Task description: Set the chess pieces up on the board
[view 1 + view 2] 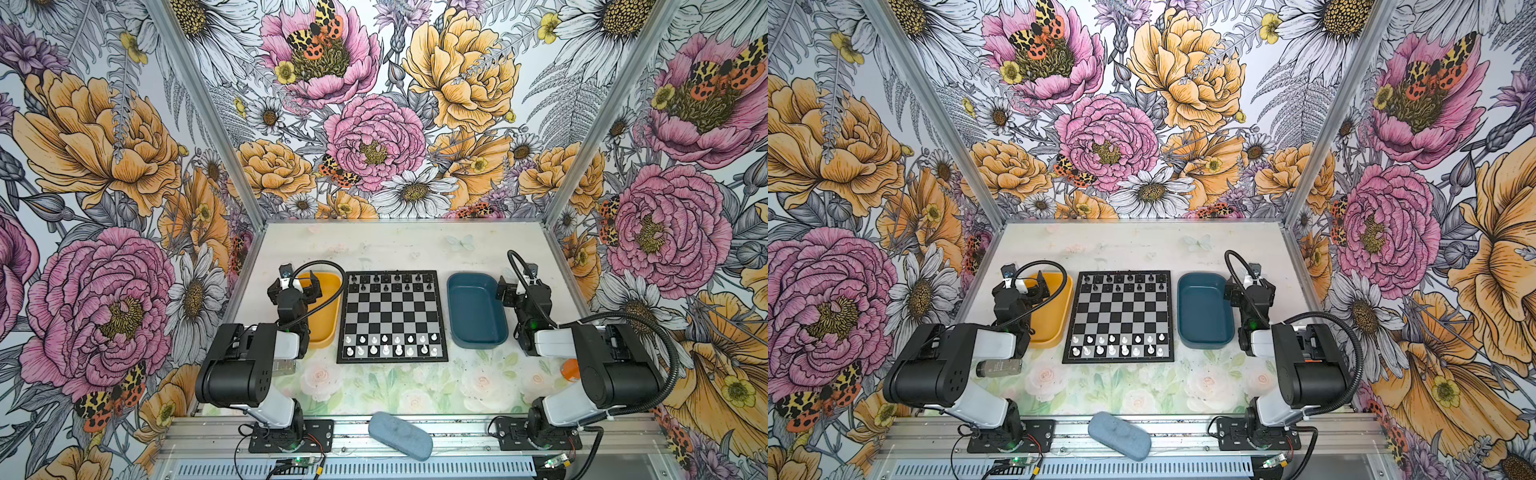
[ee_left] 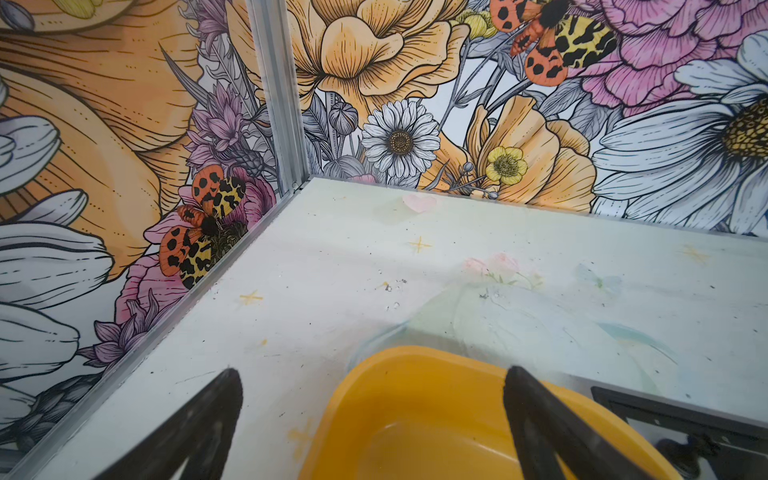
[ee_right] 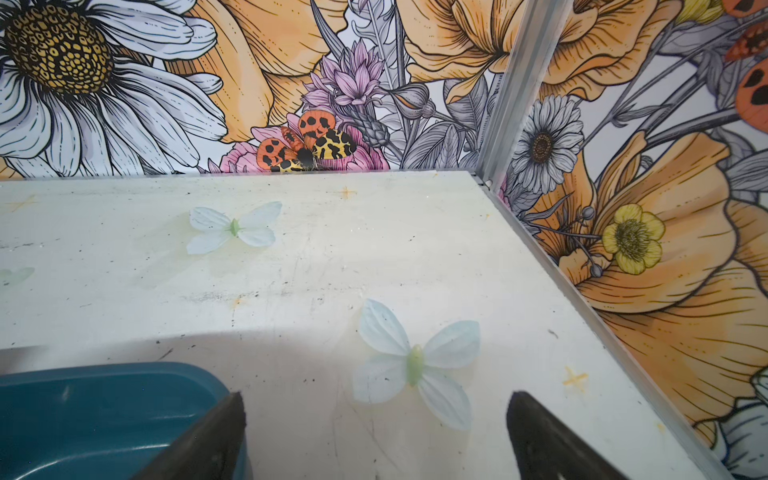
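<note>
The board lies flat mid-table in both top views. White chess pieces stand in its two near rows, and black chessmen fill its two far rows. My left gripper hangs open over the far end of the yellow tray, holding nothing. On the other side, my right gripper is open and empty beside the blue tray, over bare table. In the left wrist view a corner of the board shows.
Both trays look empty. A grey-blue pouch lies on the front rail. An orange object sits by the right arm, and a clear bottle lies under the left arm. Flowered walls close in the left, right and back.
</note>
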You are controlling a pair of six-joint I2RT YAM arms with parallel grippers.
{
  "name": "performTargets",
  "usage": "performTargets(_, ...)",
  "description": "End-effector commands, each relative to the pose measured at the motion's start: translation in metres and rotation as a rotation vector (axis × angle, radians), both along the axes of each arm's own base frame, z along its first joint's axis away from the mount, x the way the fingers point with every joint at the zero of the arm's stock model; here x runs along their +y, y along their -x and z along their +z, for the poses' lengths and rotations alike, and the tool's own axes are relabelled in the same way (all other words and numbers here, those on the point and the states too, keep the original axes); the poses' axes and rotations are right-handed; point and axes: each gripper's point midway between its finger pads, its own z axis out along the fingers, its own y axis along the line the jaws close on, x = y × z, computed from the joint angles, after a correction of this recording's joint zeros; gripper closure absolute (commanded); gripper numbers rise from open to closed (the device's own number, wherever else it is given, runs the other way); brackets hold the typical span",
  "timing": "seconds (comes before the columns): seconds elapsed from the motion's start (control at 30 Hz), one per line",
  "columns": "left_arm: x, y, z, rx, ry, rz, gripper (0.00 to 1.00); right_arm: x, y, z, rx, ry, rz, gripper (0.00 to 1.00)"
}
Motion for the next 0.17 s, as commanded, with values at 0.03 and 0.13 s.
performTargets(0.03, -0.0027, 0.0001, 0.0019, -0.010, 0.017, -0.012, 0.01, 0.0016, -0.0061, 0.0071, -0.024, -0.021, 0.009, 0.00)
performTargets(0.13, -0.0021, 0.0000, 0.0017, -0.010, 0.017, -0.010, 0.01, 0.0018, -0.0061, 0.0079, -0.026, -0.020, 0.009, 0.00)
